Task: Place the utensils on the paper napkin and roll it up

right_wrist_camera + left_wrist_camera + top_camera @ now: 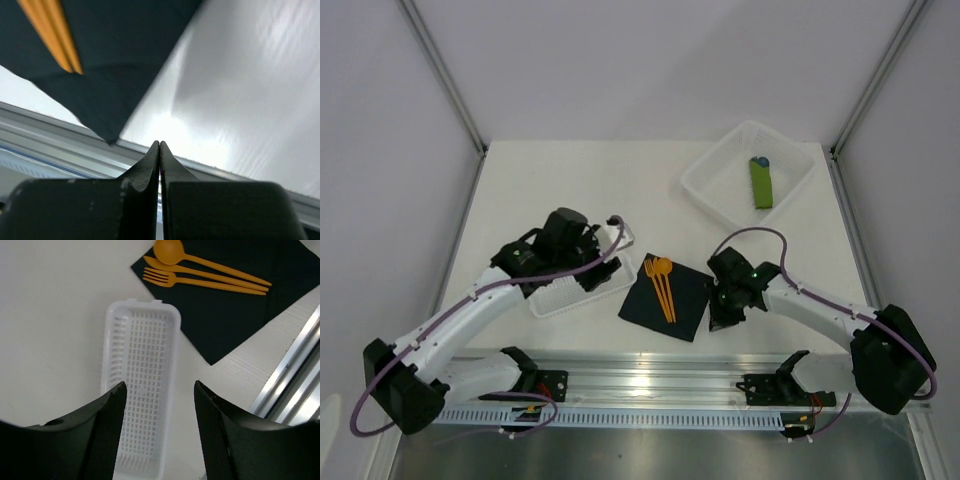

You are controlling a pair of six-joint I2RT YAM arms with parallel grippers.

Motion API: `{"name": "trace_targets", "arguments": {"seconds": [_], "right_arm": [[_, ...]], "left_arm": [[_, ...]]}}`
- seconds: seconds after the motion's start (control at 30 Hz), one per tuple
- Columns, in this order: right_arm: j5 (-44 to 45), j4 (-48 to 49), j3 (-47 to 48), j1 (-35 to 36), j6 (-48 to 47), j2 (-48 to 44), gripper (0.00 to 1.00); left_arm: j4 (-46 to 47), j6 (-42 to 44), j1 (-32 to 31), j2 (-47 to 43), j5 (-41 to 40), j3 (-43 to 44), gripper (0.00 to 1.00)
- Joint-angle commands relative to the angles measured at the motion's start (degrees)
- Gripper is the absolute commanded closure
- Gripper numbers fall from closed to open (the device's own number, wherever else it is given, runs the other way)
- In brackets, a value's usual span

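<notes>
The black paper napkin lies flat near the table's front, between the two arms. On it rest the orange utensils, a spoon, a knife and a fork side by side, also seen in the left wrist view as utensils on the napkin. My left gripper hangs open over a white mesh basket, left of the napkin and apart from it, with nothing between its fingers. My right gripper is shut on nothing, low over the table just right of the napkin's near corner.
The white mesh basket sits empty left of the napkin. A clear tub at the back right holds a green rolled bundle. An aluminium rail runs along the table's front edge.
</notes>
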Motion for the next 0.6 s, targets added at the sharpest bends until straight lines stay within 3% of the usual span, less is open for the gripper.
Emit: {"name": "trace_targets", "arguments": {"seconds": [0.0, 0.2, 0.43, 0.57], "right_arm": [[-3.45, 6.75, -4.37, -0.79, 5.30, -6.43, 1.00], [-6.53, 14.40, -11.40, -0.79, 7.33, -4.95, 1.00], [-6.89, 18.80, -15.80, -1.05, 9.62, -5.38, 1.00], [-6.89, 19.95, -16.86, -1.05, 10.41, -6.08, 1.00]], "left_arm": [[-1.44, -0.82, -6.80, 4.48, -3.20, 1.85, 0.41], [3.83, -0.99, -11.99, 13.70, -4.00, 1.58, 0.45], [8.58, -2.22, -12.44, 25.12, -1.19, 1.85, 0.50], [9.81, -1.87, -11.74, 26.81, -2.15, 0.18, 0.50]]}}
